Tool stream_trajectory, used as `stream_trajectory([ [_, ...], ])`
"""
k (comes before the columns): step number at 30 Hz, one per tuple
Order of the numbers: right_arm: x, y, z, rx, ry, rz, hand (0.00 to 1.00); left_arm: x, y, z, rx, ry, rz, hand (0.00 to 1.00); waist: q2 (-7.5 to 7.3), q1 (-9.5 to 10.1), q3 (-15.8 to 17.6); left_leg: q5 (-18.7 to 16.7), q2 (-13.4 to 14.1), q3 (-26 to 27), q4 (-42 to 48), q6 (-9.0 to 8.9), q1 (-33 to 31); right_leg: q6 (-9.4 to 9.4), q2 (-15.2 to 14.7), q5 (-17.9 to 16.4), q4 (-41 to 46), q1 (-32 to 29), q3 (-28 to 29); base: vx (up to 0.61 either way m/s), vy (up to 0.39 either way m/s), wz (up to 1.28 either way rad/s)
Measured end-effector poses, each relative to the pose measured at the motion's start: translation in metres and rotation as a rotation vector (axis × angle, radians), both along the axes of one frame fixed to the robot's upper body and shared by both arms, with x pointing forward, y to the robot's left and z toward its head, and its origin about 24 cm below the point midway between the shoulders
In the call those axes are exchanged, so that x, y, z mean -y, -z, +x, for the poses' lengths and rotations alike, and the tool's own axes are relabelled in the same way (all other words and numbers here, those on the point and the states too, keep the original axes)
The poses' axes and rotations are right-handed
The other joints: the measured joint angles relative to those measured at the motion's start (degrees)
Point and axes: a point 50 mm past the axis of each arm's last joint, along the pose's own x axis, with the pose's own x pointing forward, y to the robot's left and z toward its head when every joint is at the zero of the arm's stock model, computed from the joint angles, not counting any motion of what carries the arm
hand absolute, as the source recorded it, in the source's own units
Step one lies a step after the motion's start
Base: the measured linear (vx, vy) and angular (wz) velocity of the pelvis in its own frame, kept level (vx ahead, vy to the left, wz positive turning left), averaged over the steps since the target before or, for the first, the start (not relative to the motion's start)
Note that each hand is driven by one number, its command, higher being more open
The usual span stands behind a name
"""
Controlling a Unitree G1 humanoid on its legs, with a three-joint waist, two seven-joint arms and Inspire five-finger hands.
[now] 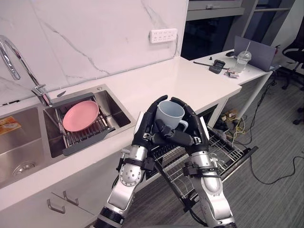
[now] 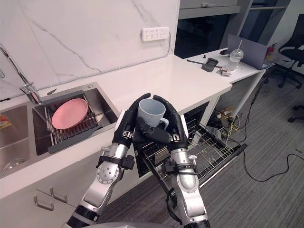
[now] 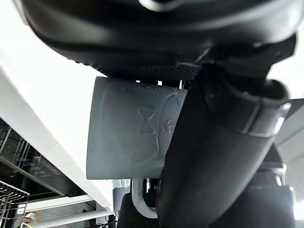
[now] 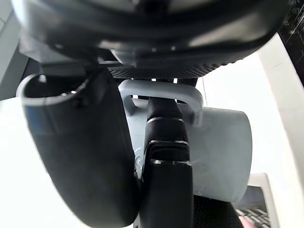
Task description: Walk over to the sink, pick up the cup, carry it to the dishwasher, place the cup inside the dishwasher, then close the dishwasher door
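So, cup: we see a pale grey cup (image 1: 170,115) held up in the air between both hands, upright with its mouth upward. It sits in front of the bench's front edge and above the pulled-out dishwasher rack.
Handle: the handle (image 1: 183,124) points toward the robot, on the right hand's side. In the right wrist view it lies close under the palm with a dark finger running along it.
Left hand: the left hand (image 1: 145,130) is curled round the cup's left side, fingertips arching over the rim.
Right hand: the right hand (image 1: 195,129) is wrapped round the other side in the same way (the two hands meet in front of the cup, so we cannot tell whose thumb crosses where).
Dishwasher: it stands open under the bench, with its wire rack (image 1: 223,151) drawn out over the carpet.
Bench: the white bench (image 1: 190,80) runs from the sink to the corner.
Sink: the steel sink (image 1: 118,114) is well to the left of the hands. A pink plate (image 1: 80,115) leans on a drainer (image 1: 88,135) inside it, beside the tap (image 1: 19,61).
Wall: a white socket strip (image 1: 163,35) sits on the marble wall.
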Motion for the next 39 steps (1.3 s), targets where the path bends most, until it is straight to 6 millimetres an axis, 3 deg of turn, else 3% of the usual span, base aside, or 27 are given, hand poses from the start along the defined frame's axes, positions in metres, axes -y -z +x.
stream_trajectory([
  [12, 0.000, -0.004, -0.001, 0.026, 0.007, -0.068, 0.30, -0.006, 0.002, -0.001, 0.004, 0.025, -0.010, 0.90, 0.84, -0.09, 1.1, 0.0, 0.0, -0.1, 0.0, 0.12, 0.0, 0.03, 0.0, 0.0, 0.0, 0.1, -0.2, -0.01, -0.014, 0.00],
  [28, -0.001, 0.006, -0.007, -0.034, 0.021, -0.086, 0.30, -0.005, 0.017, -0.007, -0.060, 0.023, -0.030, 0.90, 1.72, -0.11, 1.7, -0.3, 0.1, -0.1, 0.0, -0.38, 0.0, 0.17, 0.1, -0.1, 0.0, 0.1, -0.1, 0.00, -0.004, 0.00],
  [39, 0.002, -0.008, -0.020, 0.011, 0.125, -0.220, 0.30, 0.002, 0.014, -0.010, -0.038, 0.028, -0.045, 0.90, 2.17, 0.10, 2.0, -0.4, 0.4, -0.1, 0.0, -0.40, 0.0, 0.21, 0.4, -0.1, 0.1, 0.1, -0.2, 0.00, 0.000, 0.00],
])
